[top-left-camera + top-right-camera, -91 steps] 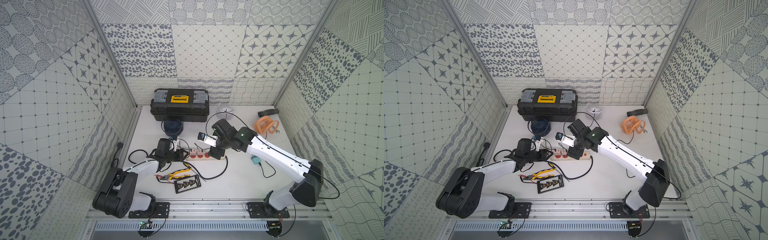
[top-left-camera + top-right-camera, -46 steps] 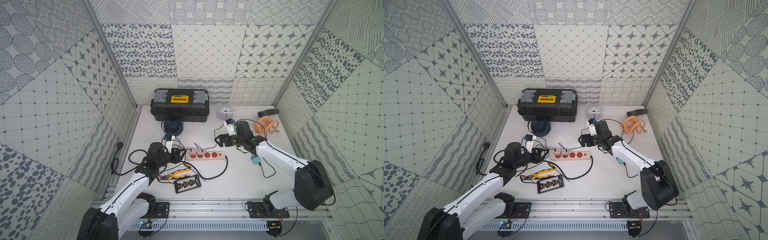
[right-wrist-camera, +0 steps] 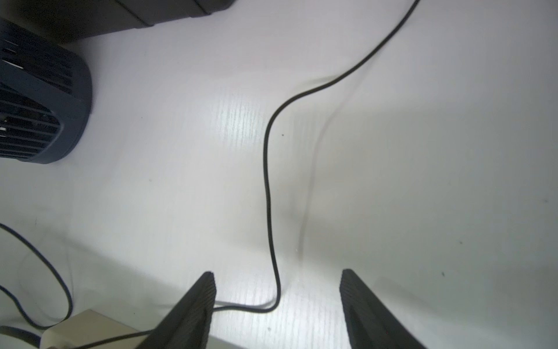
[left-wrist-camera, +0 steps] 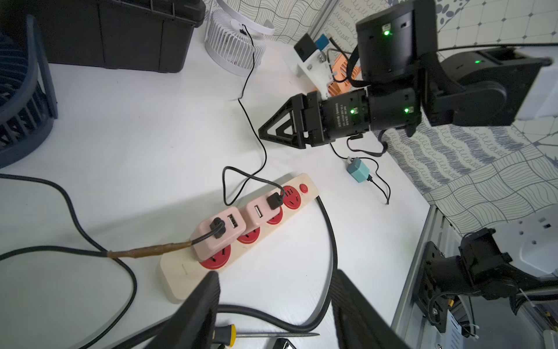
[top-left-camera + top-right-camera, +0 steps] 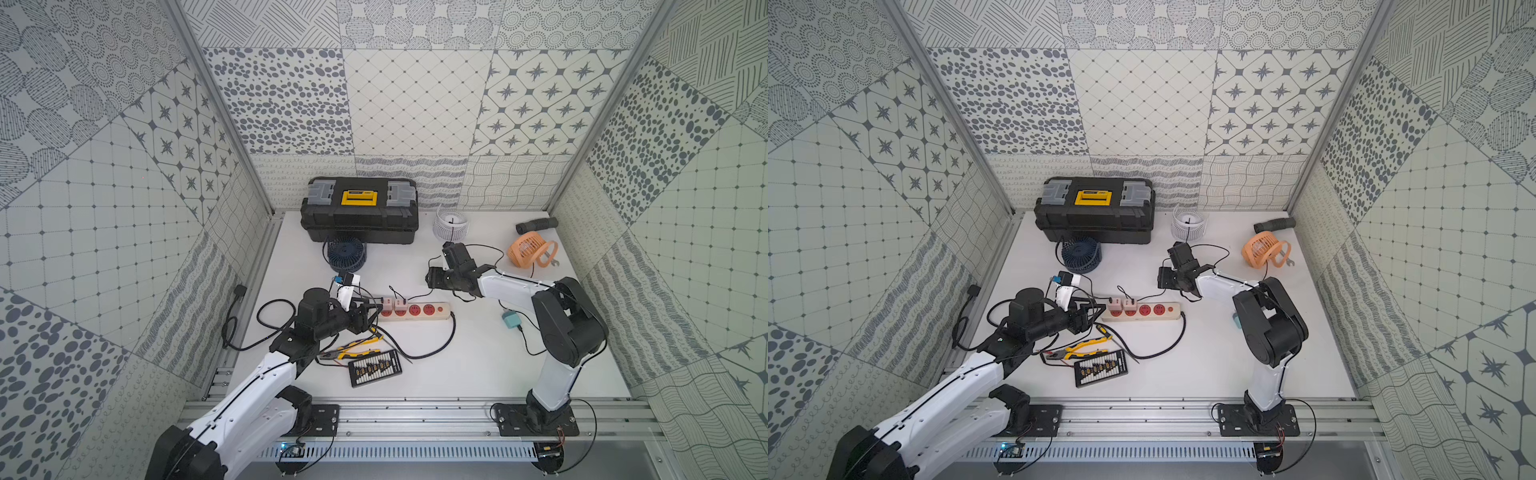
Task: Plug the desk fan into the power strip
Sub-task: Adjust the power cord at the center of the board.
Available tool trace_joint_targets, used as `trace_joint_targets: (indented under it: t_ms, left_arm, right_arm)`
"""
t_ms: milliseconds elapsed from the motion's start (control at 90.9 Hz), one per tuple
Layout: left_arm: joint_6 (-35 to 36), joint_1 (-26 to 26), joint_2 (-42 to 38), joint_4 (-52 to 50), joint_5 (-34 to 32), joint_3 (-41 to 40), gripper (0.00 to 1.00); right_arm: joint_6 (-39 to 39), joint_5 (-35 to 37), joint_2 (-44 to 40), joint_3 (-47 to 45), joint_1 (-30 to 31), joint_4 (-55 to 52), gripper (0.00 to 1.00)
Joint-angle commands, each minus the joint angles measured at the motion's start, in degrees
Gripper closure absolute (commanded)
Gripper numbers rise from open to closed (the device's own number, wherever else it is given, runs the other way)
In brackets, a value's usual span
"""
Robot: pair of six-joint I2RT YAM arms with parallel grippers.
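Observation:
The cream power strip (image 5: 432,311) (image 5: 1163,309) (image 4: 178,284) lies mid-table with its thick black cord (image 4: 332,241) looping toward the front. Two pink adapters (image 4: 217,237) sit in its left sockets. A thin black cable from the white desk fan (image 5: 451,224) (image 4: 232,45) ends in a black plug (image 4: 274,201) seated in the second adapter. My left gripper (image 5: 372,311) (image 5: 1096,309) (image 4: 276,275) hangs open at the strip's left end, holding nothing. My right gripper (image 5: 430,277) (image 5: 1160,277) (image 3: 276,273) is open above the table behind the strip. The thin cable (image 3: 267,187) lies loose between its fingers.
A black toolbox (image 5: 359,216) stands at the back with a navy fan (image 5: 346,253) before it. An orange fan (image 5: 525,249) and a black tube (image 5: 536,224) sit back right. A teal adapter (image 5: 510,320) lies right of the strip. Yellow pliers (image 5: 353,349), a screwdriver (image 4: 265,334) and a black tray (image 5: 375,368) lie in front.
My right gripper has come away from the strip and drawn back to the right, its jaws narrowing somewhat. My left arm has pulled back a little, its gripper staying at the strip's left end.

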Motion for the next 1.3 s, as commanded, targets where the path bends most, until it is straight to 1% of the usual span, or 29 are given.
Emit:
trace_joint_targets:
  t_ms: [0,176,264,341,396,429,484,539,594,759,991,1167,1288]
  left_arm:
    - [1.75,-0.94,0.89,0.46,0.98,0.89,0.39]
    - [1.48,-1.52,2.00,0.26,1.59,0.85,0.39]
    - [1.48,-1.74,2.16,0.08,1.50,0.91,0.39]
    - [1.48,-1.88,2.18,0.04,1.59,1.01,0.39]
    - [1.63,-2.05,1.98,0.14,1.63,1.24,0.39]
    - [1.70,-2.22,1.79,0.24,1.63,1.30,0.39]
    - [1.82,-2.36,1.59,0.77,1.63,1.35,0.39]
    - [1.83,-2.45,1.59,1.35,1.91,1.46,0.39]
    - [1.77,-2.60,1.81,1.95,2.50,1.75,0.39]
    - [2.15,-3.19,2.66,3.57,3.67,2.46,0.39]
    - [2.98,-3.49,5.58,6.92,6.46,4.89,0.39]
    - [3.68,-3.59,8.23,7.73,8.05,8.00,0.38]
    - [3.15,-3.92,9.82,8.92,7.85,9.17,0.38]
  right_arm:
    - [-1.28,4.46,3.04,3.79,1.41,-0.38,0.34]
    - [-2.96,10.76,7.24,7.27,3.54,-2.77,0.37]
    - [-3.81,12.59,8.90,8.72,4.56,-3.68,0.42]
    - [-4.09,12.91,9.74,9.21,5.02,-3.78,0.51]
    - [-4.77,12.72,9.63,9.31,5.22,-3.73,0.62]
    - [-5.17,12.86,9.10,9.21,5.45,-3.63,0.72]
    - [-5.84,13.51,7.63,8.56,5.84,-2.99,0.83]
    - [-6.23,13.92,5.34,7.44,6.14,-1.92,0.93]
    - [-6.25,14.04,2.44,6.06,6.15,-0.56,1.00]
    - [-6.47,14.97,-6.41,2.63,6.03,1.99,1.00]
    - [-6.41,12.63,-15.36,0.65,5.33,1.93,1.00]
    - [-5.08,10.00,-20.17,-1.85,3.31,1.67,1.00]
    - [-4.48,7.08,-20.73,-3.58,1.42,1.60,1.00]
